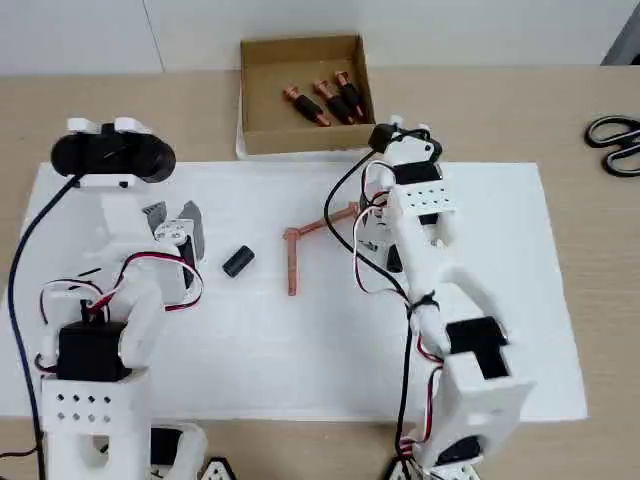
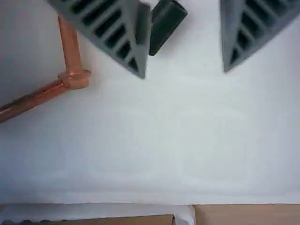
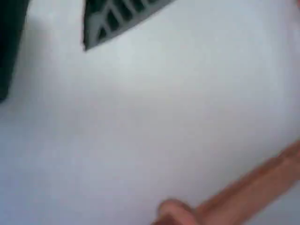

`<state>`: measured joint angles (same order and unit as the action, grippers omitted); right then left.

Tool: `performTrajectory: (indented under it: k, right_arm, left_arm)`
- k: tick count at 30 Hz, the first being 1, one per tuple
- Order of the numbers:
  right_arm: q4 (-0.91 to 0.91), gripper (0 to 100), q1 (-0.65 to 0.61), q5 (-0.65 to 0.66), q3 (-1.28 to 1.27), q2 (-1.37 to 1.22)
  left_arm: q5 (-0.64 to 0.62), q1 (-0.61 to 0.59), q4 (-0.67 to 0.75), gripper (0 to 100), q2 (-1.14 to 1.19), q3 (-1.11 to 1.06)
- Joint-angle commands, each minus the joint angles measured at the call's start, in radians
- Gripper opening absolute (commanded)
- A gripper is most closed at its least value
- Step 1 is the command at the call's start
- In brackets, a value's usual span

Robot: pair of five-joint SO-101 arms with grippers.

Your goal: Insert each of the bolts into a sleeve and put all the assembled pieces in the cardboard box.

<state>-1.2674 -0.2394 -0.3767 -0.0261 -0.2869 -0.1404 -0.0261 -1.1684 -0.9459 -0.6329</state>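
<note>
Two copper bolts lie on the white mat, meeting at an angle: one [image 1: 291,264] points toward the table front, the other [image 1: 326,222] slants toward the right arm. A black sleeve [image 1: 237,261] lies to their left. My left gripper [image 1: 172,222] stands open just left of that sleeve. In the left wrist view the sleeve [image 2: 165,18] sits ahead between the spread fingers of that gripper [image 2: 183,70], with the bolts [image 2: 68,42] off to one side. My right gripper [image 1: 375,240], mostly hidden under its arm, hovers open [image 3: 47,51] low over the mat close to a bolt [image 3: 243,192]. The cardboard box [image 1: 262,120] holds three assembled pieces [image 1: 322,100].
The white mat [image 1: 300,350] covers the table's middle, with open room toward the front. Scissors [image 1: 615,140] lie at the far right edge. The box edge [image 2: 93,220] shows beyond the mat in the left wrist view. A dark shape [image 3: 9,47] sits beside the right gripper.
</note>
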Motion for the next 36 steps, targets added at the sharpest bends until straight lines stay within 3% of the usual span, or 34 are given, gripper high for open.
performTrajectory:
  k: [1,33,36]
  right_arm:
    - [-0.007,29.6,0.004,-0.005,0.060,-0.031]
    - [0.044,29.4,0.058,-0.006,0.060,-0.068]
    - [0.044,22.3,0.058,-0.006,0.060,-0.068]
  left_arm:
    - [0.009,-0.006,0.003,10,-0.018,0.005]
    - [0.009,0.000,0.005,10,-0.018,0.005]
    - [0.009,0.000,0.005,10,-0.018,0.005]
